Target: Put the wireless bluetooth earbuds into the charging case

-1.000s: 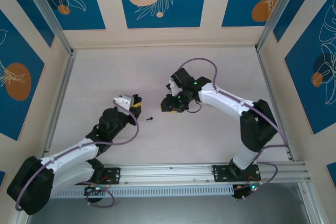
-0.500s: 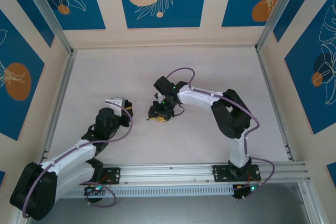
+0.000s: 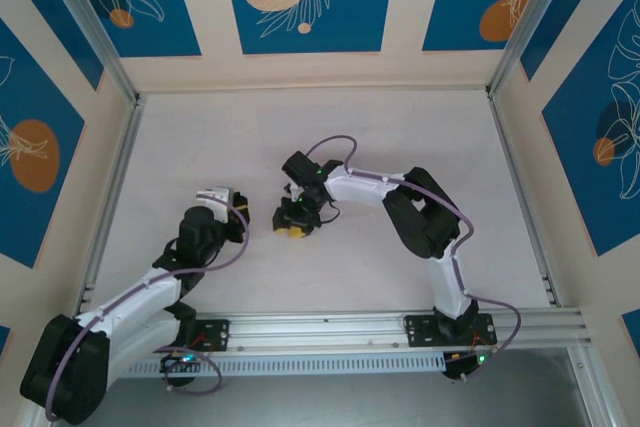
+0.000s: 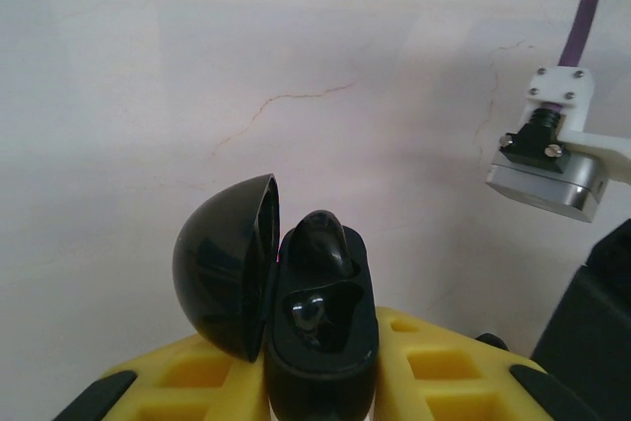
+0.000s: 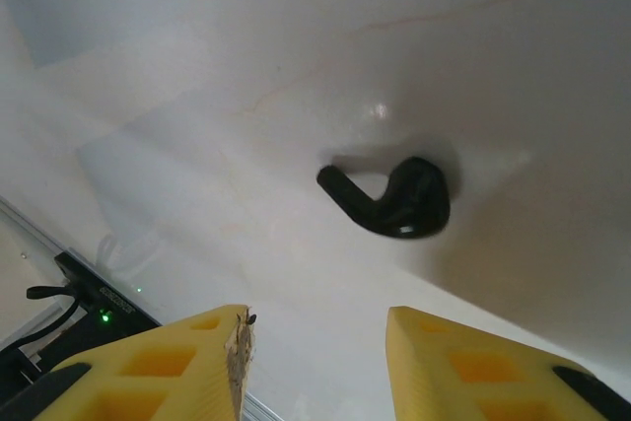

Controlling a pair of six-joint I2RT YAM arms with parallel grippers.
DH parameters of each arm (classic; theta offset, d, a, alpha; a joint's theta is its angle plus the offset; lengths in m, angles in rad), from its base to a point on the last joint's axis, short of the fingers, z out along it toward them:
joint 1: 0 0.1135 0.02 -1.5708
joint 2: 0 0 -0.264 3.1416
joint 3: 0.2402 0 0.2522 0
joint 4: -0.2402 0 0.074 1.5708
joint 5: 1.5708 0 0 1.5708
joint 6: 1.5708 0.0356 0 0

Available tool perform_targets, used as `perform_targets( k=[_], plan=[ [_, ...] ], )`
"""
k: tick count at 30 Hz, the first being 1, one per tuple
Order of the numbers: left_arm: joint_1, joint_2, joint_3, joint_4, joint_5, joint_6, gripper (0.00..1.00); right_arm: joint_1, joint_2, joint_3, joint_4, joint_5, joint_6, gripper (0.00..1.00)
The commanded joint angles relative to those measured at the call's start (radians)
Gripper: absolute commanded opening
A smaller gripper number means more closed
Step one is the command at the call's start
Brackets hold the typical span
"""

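Free room, tabletop
Table (image 3: pixel 430 127) bare across upper frame; left arm (image 3: pixel 140 297), right arm (image 3: pixel 425 212) block centre; black earbud (image 5: pixel 404 202) under right gripper.

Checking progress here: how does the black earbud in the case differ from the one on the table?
The seated black earbud stands in the open charging case, clamped by the left gripper; the loose black earbud lies flat on the table. The seated one is half hidden in its slot; the loose one shows its whole stem, under the open right gripper. Both are glossy black.
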Motion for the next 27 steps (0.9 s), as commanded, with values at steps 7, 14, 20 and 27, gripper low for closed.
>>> perform_targets(
  k=[7,14,20,27],
  plan=[
    [0.017,-0.033,-0.013,-0.014,0.015,-0.013,0.27,-0.013,0.063,0.084,-0.03,0.013,-0.009,0.4],
    [0.018,-0.046,-0.011,-0.027,0.013,-0.004,0.27,-0.029,0.087,0.133,-0.075,0.086,-0.045,0.4],
    [0.019,-0.047,-0.01,-0.029,0.012,-0.001,0.27,-0.037,0.114,0.186,-0.116,0.112,-0.084,0.4],
    [0.019,-0.054,-0.008,-0.049,0.005,0.01,0.27,-0.017,0.075,0.247,-0.286,0.23,-0.189,0.4]
  ],
)
